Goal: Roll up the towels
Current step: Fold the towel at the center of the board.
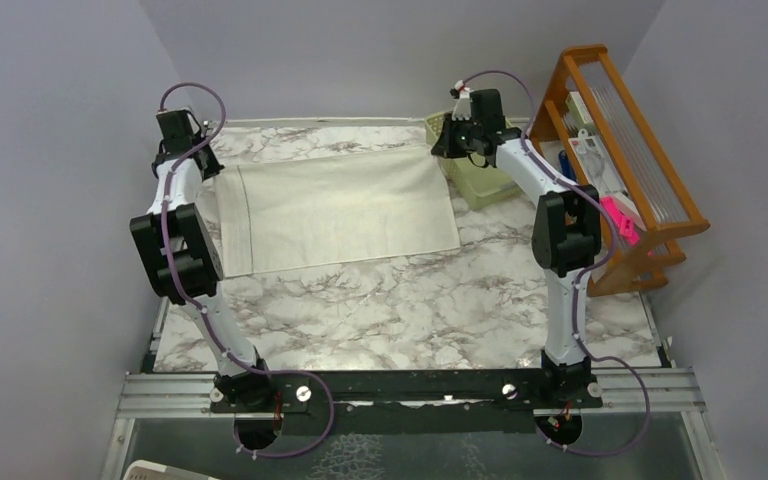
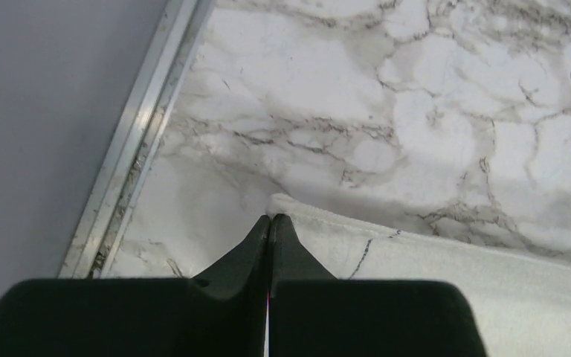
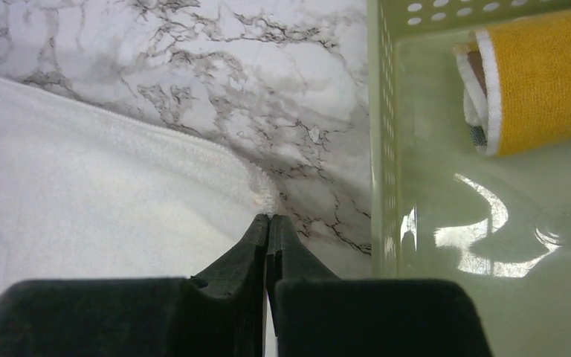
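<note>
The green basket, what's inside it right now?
A rolled mustard-yellow towel lies inside the green basket. Its other end is out of the wrist view and partly covered by the right arm from above.

Cream-white towel (image 1: 335, 210): plain, one faint darker line along its left edge. Table (image 1: 390, 310): white marble print, grey-black veins. Basket (image 1: 485, 190), far right: pale green, rows of small holes by the rim. Towel roll (image 3: 543, 82) inside it: mustard-yellow, white hem. Rack (image 1: 660, 150), right: orange-brown wood, pink item (image 1: 620, 215) in it. Left arm (image 1: 175, 240) and right arm (image 1: 565, 235): black and white, purple cables (image 1: 305, 440). Walls (image 1: 50, 150): pale grey-lilac.
</note>
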Motion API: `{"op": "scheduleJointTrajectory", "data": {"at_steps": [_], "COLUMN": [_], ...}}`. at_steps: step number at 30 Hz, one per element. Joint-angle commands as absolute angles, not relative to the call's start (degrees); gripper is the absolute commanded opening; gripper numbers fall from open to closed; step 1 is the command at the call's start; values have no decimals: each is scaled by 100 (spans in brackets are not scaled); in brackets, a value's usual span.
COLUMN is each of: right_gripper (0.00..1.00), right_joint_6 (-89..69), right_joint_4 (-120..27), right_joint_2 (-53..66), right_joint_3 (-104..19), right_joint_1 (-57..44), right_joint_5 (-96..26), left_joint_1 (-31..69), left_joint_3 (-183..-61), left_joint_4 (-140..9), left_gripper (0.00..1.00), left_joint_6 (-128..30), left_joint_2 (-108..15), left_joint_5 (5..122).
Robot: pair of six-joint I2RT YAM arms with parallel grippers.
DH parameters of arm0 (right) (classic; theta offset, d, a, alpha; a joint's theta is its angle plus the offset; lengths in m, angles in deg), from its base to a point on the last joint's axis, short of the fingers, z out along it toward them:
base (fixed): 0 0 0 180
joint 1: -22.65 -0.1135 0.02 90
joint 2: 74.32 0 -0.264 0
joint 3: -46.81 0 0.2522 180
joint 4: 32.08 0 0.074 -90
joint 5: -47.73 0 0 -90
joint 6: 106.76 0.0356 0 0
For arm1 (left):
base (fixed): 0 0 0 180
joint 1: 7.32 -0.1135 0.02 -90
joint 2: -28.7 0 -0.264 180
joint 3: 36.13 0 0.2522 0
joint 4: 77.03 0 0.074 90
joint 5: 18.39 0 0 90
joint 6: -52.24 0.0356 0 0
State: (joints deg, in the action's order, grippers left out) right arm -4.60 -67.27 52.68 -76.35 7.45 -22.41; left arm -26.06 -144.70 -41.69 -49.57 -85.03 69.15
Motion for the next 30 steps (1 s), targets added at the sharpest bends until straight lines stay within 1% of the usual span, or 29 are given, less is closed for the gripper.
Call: {"op": "scheduleJointTrajectory", "data": {"at_steps": [1, 7, 13, 22, 25, 30], "right_gripper": [1, 1, 1, 1, 1, 1], "right_joint_6": [-569, -187, 97, 141, 160, 157], "right_joint_4": [-6653, -5990, -5576, -5615, -5598, -5653], "right_joint_2": [5049, 4305, 3656, 3220, 3062, 2831], "right_joint_3": [-7221, -5922, -4755, -4173, -3958, -3619], "right_joint_1": [859, 1103, 1319, 1413, 1413, 1415], "right_joint_5": [-2325, -1903, -1705, -1766, -1788, -1761], "left_joint_1": [-2648, -2648, -2639, -2639, -2639, -2639], "left_joint_3": [-13422, -11873, -10814, -9699, -9511, -9343], "left_joint_4": [-4924, -5969, -6370, -6346, -6193, -6066], "left_gripper": [0, 0, 0, 0, 0, 0], "left_joint_6": [-5009, -5242, -5532, -5705, -5724, -5547], "left_joint_2": [-7882, -6825, -5774, -4871, -4611, -4355], "left_joint_5": [6564, 6379, 6313, 6383, 6416, 6872]}}
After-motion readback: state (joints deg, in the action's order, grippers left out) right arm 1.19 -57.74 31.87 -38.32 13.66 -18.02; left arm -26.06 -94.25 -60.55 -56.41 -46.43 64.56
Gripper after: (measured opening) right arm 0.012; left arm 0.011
